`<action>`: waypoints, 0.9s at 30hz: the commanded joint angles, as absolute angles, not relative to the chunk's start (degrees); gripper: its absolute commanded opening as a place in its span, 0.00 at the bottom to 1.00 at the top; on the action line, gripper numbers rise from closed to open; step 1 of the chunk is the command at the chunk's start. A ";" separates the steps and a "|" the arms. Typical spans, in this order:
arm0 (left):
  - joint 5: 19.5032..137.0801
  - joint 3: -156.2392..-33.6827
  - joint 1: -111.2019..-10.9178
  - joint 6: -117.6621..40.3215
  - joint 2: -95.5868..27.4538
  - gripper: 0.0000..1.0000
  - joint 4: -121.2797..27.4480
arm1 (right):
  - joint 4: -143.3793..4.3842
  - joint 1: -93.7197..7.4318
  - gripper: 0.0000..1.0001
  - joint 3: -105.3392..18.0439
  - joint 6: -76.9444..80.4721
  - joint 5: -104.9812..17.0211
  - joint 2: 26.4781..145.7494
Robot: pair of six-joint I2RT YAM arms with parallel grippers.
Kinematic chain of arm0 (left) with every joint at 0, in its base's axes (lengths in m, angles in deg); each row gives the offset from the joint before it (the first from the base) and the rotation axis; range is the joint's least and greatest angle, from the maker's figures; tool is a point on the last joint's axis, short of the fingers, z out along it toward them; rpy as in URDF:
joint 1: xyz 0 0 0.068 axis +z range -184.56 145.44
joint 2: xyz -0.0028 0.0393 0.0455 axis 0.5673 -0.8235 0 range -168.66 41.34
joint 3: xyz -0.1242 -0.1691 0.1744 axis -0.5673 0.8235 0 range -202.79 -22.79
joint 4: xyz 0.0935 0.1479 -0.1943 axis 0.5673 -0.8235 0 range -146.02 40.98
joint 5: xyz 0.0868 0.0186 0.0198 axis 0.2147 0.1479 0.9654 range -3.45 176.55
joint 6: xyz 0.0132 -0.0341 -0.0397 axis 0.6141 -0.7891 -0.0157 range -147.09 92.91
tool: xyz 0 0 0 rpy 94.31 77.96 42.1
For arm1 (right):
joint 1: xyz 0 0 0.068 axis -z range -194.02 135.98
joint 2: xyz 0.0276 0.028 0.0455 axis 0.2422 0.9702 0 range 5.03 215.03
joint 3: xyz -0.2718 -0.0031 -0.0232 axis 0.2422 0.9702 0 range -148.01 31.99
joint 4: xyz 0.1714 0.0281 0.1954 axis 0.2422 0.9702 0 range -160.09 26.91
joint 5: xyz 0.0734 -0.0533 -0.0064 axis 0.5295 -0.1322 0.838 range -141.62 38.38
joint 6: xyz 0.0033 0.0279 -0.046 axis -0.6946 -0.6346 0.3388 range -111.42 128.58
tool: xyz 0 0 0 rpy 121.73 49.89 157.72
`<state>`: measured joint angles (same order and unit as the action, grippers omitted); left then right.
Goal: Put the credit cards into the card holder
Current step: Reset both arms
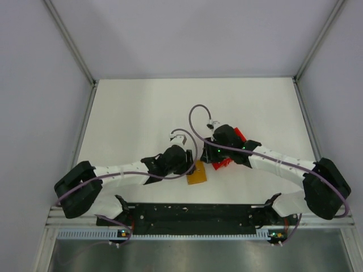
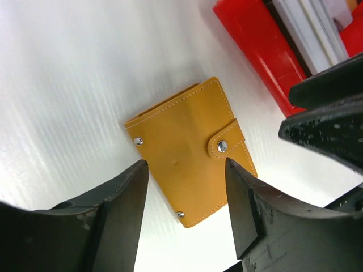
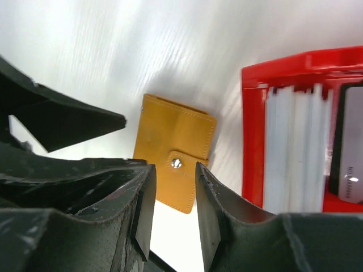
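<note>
Holder (image 2: pixel 190 150) lay shut just below left gripper (image 2: pixel 186 170), right gripper (image 3: pixel 173 175) close by, both released; card (image 3: pixel 347 164) in tray (image 3: pixel 252 141) beside it.

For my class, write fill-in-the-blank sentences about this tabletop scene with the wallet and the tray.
1. The snap tab on the card holder is ____.
2. The tray beside the card holder is ____ in colour.
3. The left gripper and the right gripper both hold ____.
Missing words: fastened; red; nothing.
</note>
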<state>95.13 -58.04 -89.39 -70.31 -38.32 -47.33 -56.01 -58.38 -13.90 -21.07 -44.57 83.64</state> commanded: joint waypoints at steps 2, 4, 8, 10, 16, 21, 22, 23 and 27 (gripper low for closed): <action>99.91 -58.48 -89.40 -69.45 -33.28 0.67 -51.30 | -57.96 -55.68 0.34 -8.63 -21.74 -45.47 81.15; 100.44 -58.30 -89.40 -69.80 -32.49 0.73 -52.18 | -58.58 -55.76 0.34 -6.96 -21.74 -45.03 81.58; 100.79 -57.33 -89.40 -70.51 -31.35 0.94 -52.97 | -58.67 -55.50 0.35 -5.37 -21.31 -47.22 82.20; 100.79 -56.72 -89.40 -70.86 -30.65 0.96 -53.24 | -58.49 -54.28 0.35 -4.76 -20.95 -47.84 82.29; 102.81 -55.49 -89.32 -71.91 -28.10 0.98 -55.96 | -58.49 -47.60 0.35 -3.79 -17.53 -47.41 82.64; 105.09 -54.87 -87.21 -72.70 -25.38 0.98 -58.24 | -59.19 -44.08 0.36 -4.22 -14.45 -45.21 83.17; 105.88 -54.87 -86.16 -73.05 -24.41 0.98 -59.21 | -59.37 -43.73 0.36 -4.31 -14.10 -44.33 82.91; 105.98 -54.35 -84.67 -73.06 -23.36 0.98 -59.48 | -60.24 -43.55 0.37 -4.14 -13.05 -42.50 82.30; 103.78 -51.71 -77.38 -73.41 -16.69 0.98 -59.21 | -63.23 -43.64 0.45 -2.39 -11.20 -34.95 76.16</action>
